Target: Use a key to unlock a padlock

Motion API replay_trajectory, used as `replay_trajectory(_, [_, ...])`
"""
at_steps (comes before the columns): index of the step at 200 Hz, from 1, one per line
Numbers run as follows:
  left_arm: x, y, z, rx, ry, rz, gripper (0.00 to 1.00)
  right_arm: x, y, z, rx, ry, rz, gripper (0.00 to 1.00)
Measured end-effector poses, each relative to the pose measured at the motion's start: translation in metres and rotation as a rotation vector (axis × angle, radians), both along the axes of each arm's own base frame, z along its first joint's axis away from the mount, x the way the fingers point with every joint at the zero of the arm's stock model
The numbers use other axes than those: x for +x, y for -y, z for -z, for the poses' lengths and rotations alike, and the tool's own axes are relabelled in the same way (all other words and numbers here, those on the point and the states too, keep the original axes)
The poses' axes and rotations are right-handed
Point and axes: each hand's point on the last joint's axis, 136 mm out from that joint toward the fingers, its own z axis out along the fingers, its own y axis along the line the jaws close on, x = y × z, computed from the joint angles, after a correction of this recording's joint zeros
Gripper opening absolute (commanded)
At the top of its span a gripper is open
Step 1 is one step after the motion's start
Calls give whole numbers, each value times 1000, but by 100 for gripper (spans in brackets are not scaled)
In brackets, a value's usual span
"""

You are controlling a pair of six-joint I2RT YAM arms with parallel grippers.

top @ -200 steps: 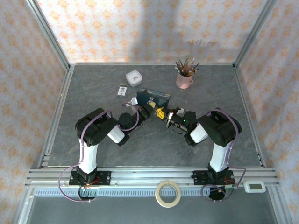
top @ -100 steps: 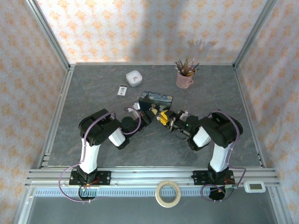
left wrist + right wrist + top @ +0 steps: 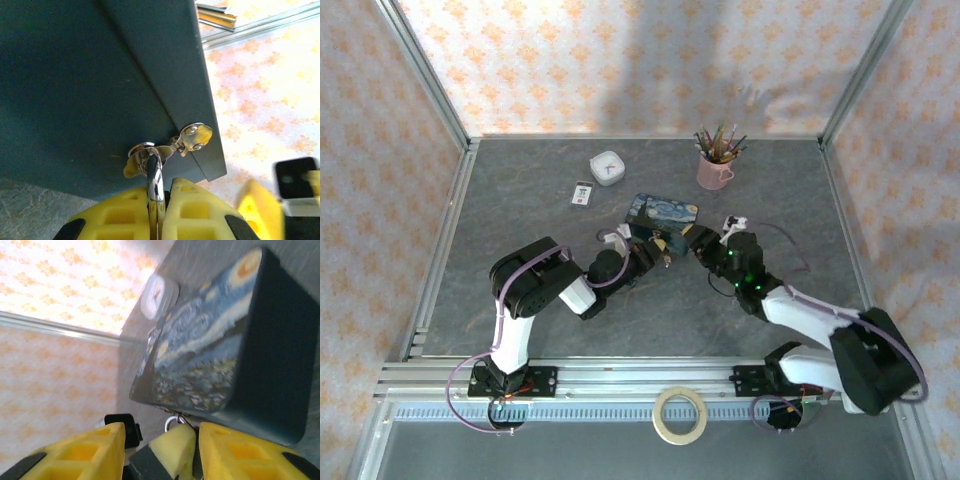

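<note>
we see the left gripper (image 3: 159, 190) pressed shut on the padlock (image 3: 154, 170). its yellow fingers (image 3: 120, 212) pinch a thin bright metal loop, and the lock's body is hidden between them. the loop runs up through a small ring on the dark edge of the blue painted box (image 3: 75, 90), just beside the box's little clasp (image 3: 192, 137). so the padlock hangs at that edge of the box, in the left gripper's hold.

from above, the box sits near the middle of the table (image 3: 520, 230). both grippers meet at its near side, with the right gripper (image 3: 705, 243) coming in from the right. in the right wrist view its two yellow fingers (image 3: 235, 450) stand apart, open, with nothing clamped between them, and the painted lid is just ahead.

farther back on the table are a pink cup of pencils (image 3: 717, 165), a small white clock (image 3: 608, 167) and a white-and-black card (image 3: 582, 193). a roll of tape (image 3: 680, 415) lies by the arms' bases.
</note>
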Motion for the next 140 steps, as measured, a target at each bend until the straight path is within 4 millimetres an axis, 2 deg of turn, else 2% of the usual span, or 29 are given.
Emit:
replay_trajectory(24, [1,11,7,29,-36,0,1,-2,16,-6,-140,42,29,43])
replay_trajectory(37, [1,16,11,43,-51,3,8,-3,19,-1,-200,37,24,44])
replay_trajectory(55, [1,19,17,57,-74,4,24,-8,20,11,-278,9,-1,45])
replay_trajectory(65, [-1,19,22,69,-89,3,30,-10,18,17,-316,-4,-22,45])
replay_trajectory(90, [-1,17,28,80,-112,-9,36,-15,10,22,-381,-14,-74,47])
replay_trajectory(114, [-4,11,34,90,-127,-16,39,-20,-3,21,-430,-4,-125,48])
replay_trajectory(140, [-16,-4,37,108,-144,-32,43,-27,-20,22,-489,1,-178,49])
